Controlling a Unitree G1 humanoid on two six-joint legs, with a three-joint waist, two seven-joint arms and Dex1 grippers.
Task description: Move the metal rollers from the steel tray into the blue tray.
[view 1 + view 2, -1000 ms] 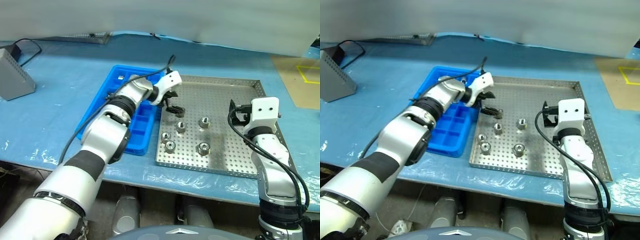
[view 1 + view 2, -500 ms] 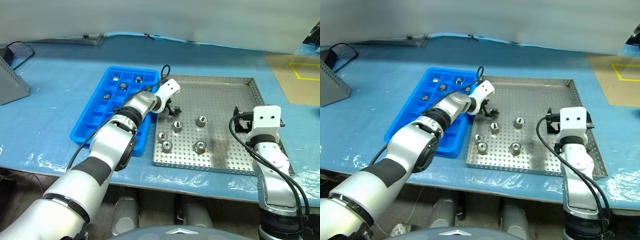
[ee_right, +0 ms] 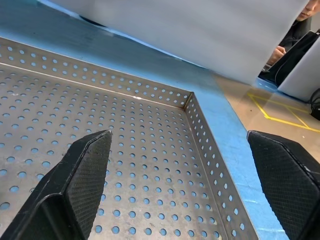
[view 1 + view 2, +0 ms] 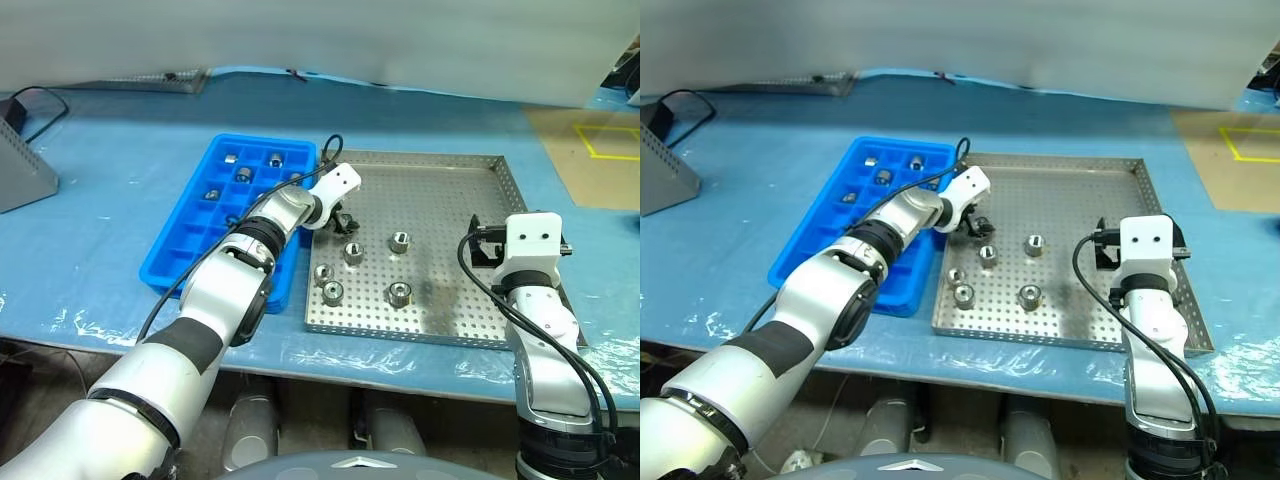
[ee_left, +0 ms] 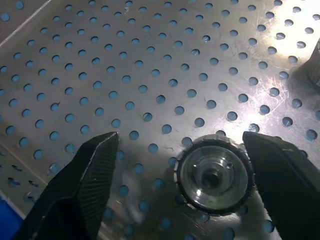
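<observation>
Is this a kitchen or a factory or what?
Most likely a workshop or factory bench, not a kitchen. A perforated steel tray holds small metal rollers, a blue tray sorts them into compartments, and yellow tape marks the table top.

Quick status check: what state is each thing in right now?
Left tool: open, straddling a roller, not gripping.
Right tool: open, empty, above the steel tray.
Five more rollers: loose on the steel tray.
Blue tray: at least five compartments filled.
</observation>
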